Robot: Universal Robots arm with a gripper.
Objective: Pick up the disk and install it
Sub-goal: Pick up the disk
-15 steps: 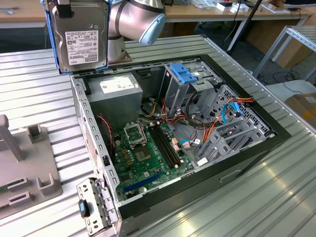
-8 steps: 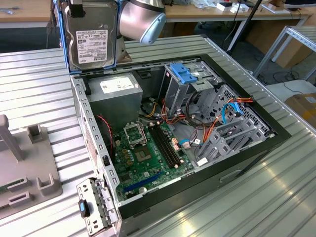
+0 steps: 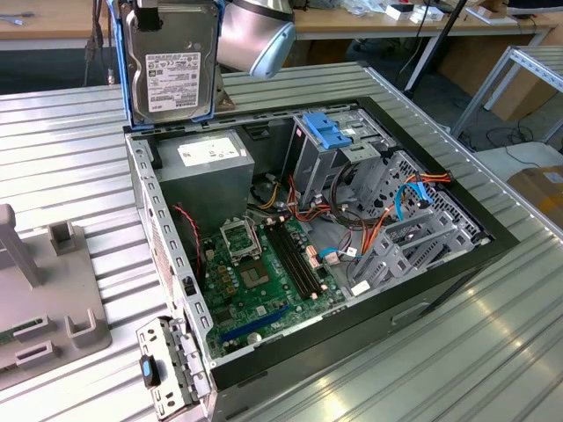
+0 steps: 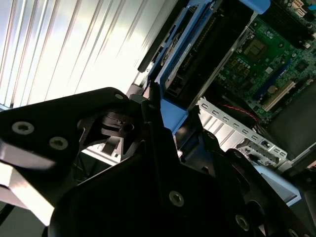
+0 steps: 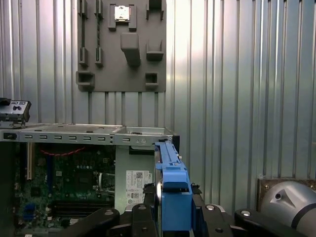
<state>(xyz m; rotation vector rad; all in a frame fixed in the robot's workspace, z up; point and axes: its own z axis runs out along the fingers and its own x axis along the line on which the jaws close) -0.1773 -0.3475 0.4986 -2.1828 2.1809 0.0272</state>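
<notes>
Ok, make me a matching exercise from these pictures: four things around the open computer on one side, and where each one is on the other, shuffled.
Things:
1. disk
2. power supply box
3. circuit board
4. blue bracket

Places:
A. on top of the metal cage
B. lying flat in the bottom of the case
C. lifted above the case
D. inside the case, in the corner nearest the disk

Pairs: 1-C, 2-D, 3-B, 4-A

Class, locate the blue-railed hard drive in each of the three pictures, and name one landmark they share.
Exterior view: hard drive upright, label showing, above the case's corner at the exterior view's left.
First wrist view: hard drive edge-on in the gripper.
Second wrist view: hard drive edge-on beside the open case.
Shared landmark: green circuit board.
</notes>
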